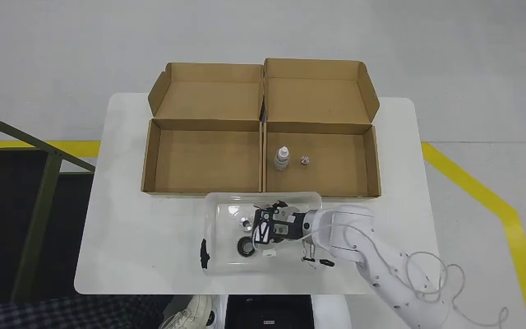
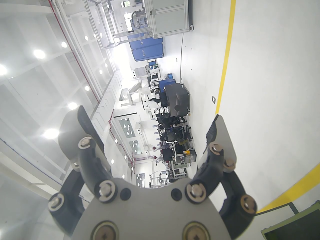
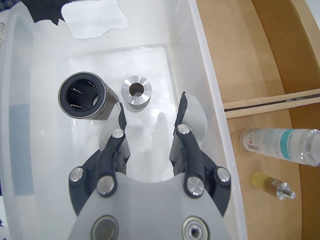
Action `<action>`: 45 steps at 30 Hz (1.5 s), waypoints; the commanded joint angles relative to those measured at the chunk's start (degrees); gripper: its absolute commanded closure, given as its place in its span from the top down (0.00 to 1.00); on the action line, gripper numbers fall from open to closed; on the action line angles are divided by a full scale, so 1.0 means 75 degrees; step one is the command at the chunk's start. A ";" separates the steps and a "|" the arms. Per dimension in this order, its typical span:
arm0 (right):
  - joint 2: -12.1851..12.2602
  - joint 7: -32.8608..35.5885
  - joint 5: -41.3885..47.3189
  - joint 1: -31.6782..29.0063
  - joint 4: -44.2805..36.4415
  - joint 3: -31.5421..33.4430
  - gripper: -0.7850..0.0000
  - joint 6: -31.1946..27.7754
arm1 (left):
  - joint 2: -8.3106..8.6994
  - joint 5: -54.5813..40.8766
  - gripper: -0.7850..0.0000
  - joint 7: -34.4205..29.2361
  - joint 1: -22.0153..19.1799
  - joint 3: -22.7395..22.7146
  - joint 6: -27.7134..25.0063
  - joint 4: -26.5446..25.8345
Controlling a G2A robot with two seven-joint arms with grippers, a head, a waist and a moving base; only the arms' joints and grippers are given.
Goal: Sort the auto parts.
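My right gripper (image 3: 152, 101) (image 1: 258, 227) hangs open inside a clear plastic bin (image 3: 200, 51) (image 1: 263, 196), nothing between its fingers. Just beyond its fingertips a small silver metal bushing (image 3: 136, 92) stands on the bin floor. Beside it lies a larger black-bored linear bearing (image 3: 83, 99) (image 1: 246, 246), close to one fingertip (image 3: 121, 116). In the left wrist view my left gripper (image 2: 150, 123) is open and empty, held up away from the table with the hall behind it.
Two open cardboard boxes stand behind the bin on the white table (image 1: 131, 206). The left box (image 1: 201, 160) holds nothing. The right box (image 1: 337, 164) holds a small clear bottle (image 1: 282, 157) (image 3: 280, 146) and a little yellow-capped metal part (image 1: 305, 159) (image 3: 273, 188). Black tape (image 3: 47, 6) sticks to the bin's left wall.
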 commanded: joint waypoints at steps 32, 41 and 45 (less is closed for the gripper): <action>-0.0510 -0.0140 0.0141 0.1127 0.1481 -0.1337 0.47 0.0042 | 0.0000 0.0000 1.00 0.0000 0.0000 0.0000 0.0000 0.0000; -0.0547 -0.0084 0.0141 0.1198 0.1467 -0.1353 0.00 -0.0018 | 0.0000 0.0000 1.00 0.0000 0.0000 0.0000 0.0000 0.0000; -0.0524 -0.0116 0.0170 0.1131 0.1206 -0.1275 0.00 -0.0096 | 0.0000 0.0000 1.00 0.0000 0.0000 0.0000 0.0000 0.0000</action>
